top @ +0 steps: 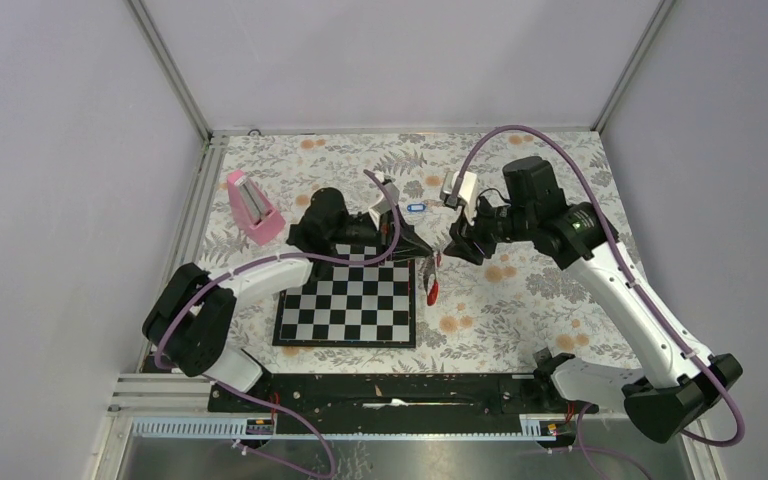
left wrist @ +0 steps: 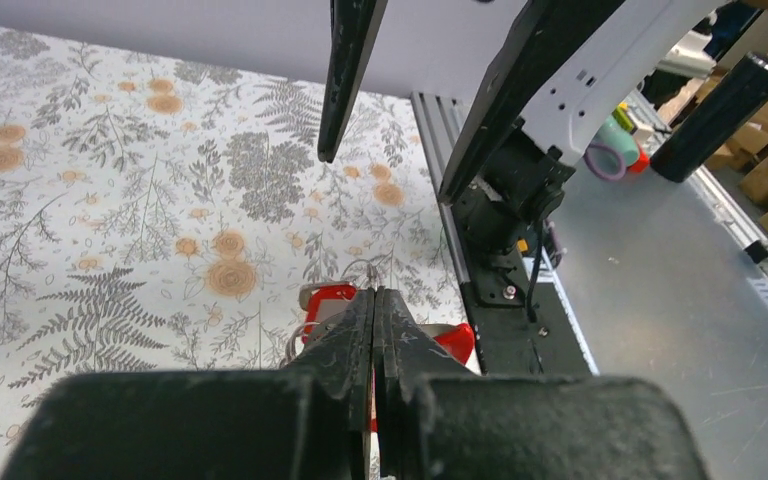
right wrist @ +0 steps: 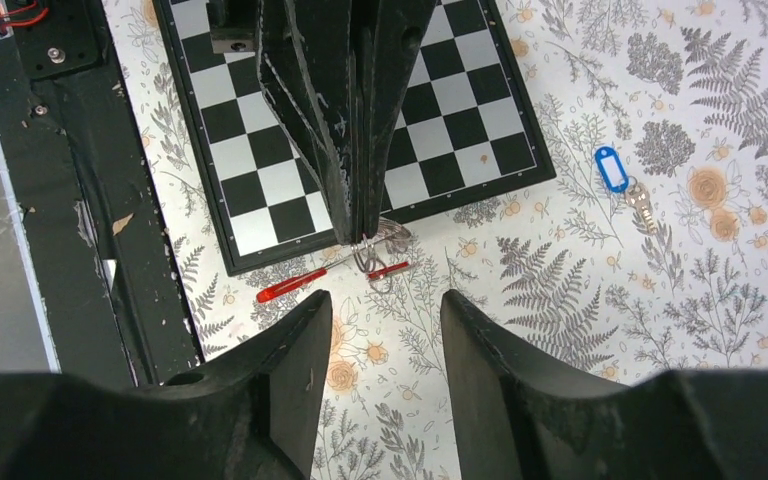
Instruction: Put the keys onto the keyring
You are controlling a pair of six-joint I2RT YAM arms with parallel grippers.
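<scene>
Thin wire keyring (top: pixel 431 290) with glossy red strap hangs clamped in the left gripper (left wrist: pixel 373 300) just beside the chessboard (top: pixel 350 300); right gripper (right wrist: pixel 385 320) spread apart; blue-tagged key (right wrist: pixel 612 168) on floral cloth (right wrist: pixel 560 300); red key possibly attached.

Blue-tagged key (right wrist: pixel 611 168): loose, flat on floral cloth (right wrist: pixel 560 330), metal blade beside tag, well apart from ring. Keyring (right wrist: pixel 380 258): thin wire ring pinched at closed tips of left gripper (left wrist: pixel 374 300), red strap trailing toward chessboard (right wrist: pixel 440 120) edge. Red-tagged key (left wrist: pixel 325 298): against ring; attachment not discernible.
</scene>
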